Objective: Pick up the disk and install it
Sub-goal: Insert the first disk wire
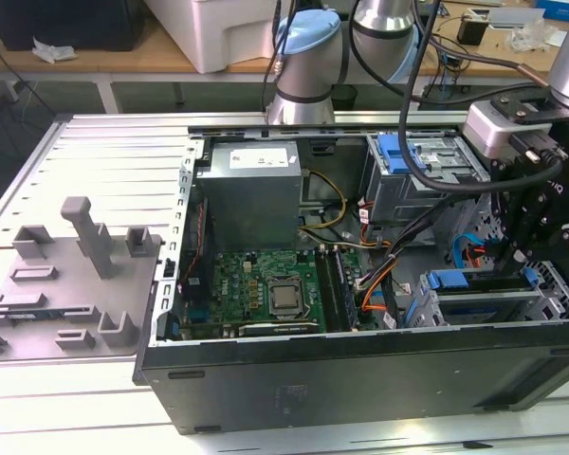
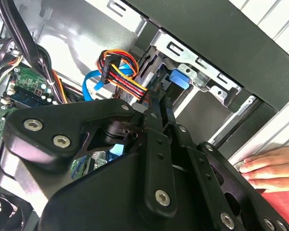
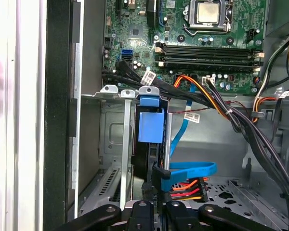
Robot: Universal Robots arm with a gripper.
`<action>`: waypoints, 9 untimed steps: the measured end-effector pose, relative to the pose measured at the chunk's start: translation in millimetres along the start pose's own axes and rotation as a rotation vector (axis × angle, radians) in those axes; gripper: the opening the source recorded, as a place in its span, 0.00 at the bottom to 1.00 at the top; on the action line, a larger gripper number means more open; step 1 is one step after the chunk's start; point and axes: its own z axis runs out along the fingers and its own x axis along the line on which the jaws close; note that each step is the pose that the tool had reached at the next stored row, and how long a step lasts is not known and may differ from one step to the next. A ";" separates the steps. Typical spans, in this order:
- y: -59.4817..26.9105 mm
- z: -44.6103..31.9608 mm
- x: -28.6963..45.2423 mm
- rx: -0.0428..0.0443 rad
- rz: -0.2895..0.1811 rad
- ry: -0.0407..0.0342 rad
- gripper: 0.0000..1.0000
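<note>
The gripper (image 1: 536, 232) hung inside the computer case (image 1: 360, 379), above the disk (image 3: 150, 126) seated edgewise in its bay. Its jaws were nearly closed.

Probably a lab: open computer case (image 1: 360, 379) on slotted aluminium table (image 1: 104, 161).

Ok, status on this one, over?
Gripper low over drive cage. Disk standing edge-on in cage slot, cables beside it. Person's hand resting outside case wall.

The disk (image 3: 150, 126) sits deep in its slot, so mostly its blue end shows. The gripper (image 3: 151, 211) is cut off by the picture's edge. A hand (image 2: 269, 168) is half out of the picture.
</note>
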 end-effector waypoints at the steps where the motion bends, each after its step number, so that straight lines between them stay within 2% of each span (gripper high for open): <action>1: 0.0 0.2 0.0 0.0000 0.000 0.0001 0.17; 9: 0.1 1.7 -0.1 0.0000 0.000 0.0001 0.17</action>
